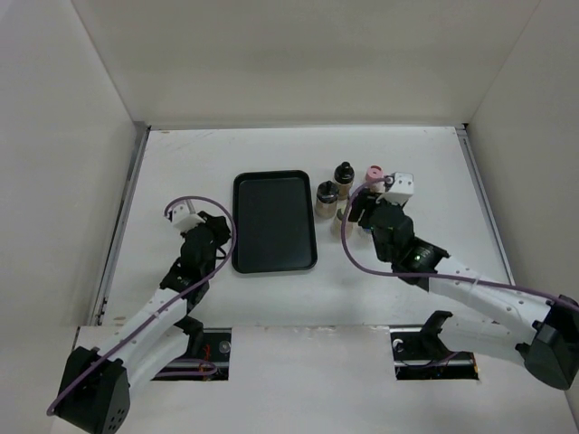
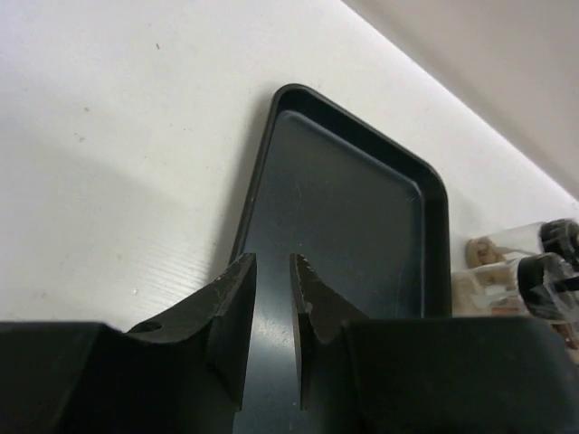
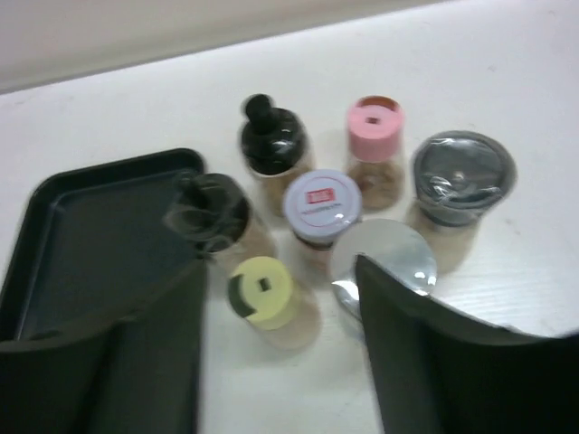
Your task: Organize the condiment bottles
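Nothing looks sorted yet: the tray (image 1: 274, 221) is bare, seven bottles (image 3: 321, 203) cluster on the tabletop beside it, right jaws spread above them, left jaws slightly open, empty.

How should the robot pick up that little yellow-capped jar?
Probably around the body just under the cap, from above on the near side: the yellow-capped jar stands upright, the white-lidded jar and silver-lidded jar crowd it behind, and its near side is free.
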